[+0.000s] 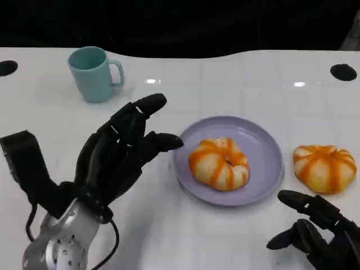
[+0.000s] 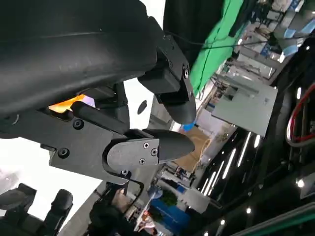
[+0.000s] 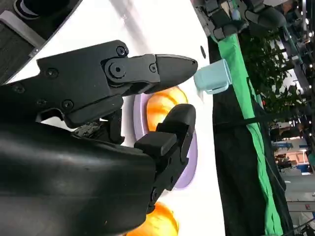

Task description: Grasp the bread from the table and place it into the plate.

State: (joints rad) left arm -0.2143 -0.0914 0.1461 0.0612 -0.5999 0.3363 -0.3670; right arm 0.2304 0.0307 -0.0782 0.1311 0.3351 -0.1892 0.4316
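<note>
White table (image 1: 236, 73): mug (image 1: 93, 73), plate (image 1: 264, 146), bread (image 1: 324, 167).

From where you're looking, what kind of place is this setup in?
Probably a robotics lab or demo hall, not a home. The white table holds a staged set: a purple plate, bread and a teal mug. A green backdrop hangs behind it, with workshop clutter and strip lights beyond.

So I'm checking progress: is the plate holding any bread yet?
Yes. One bread lies inside the purple plate; a second bread sits on the table beside it, outside the rim.
</note>
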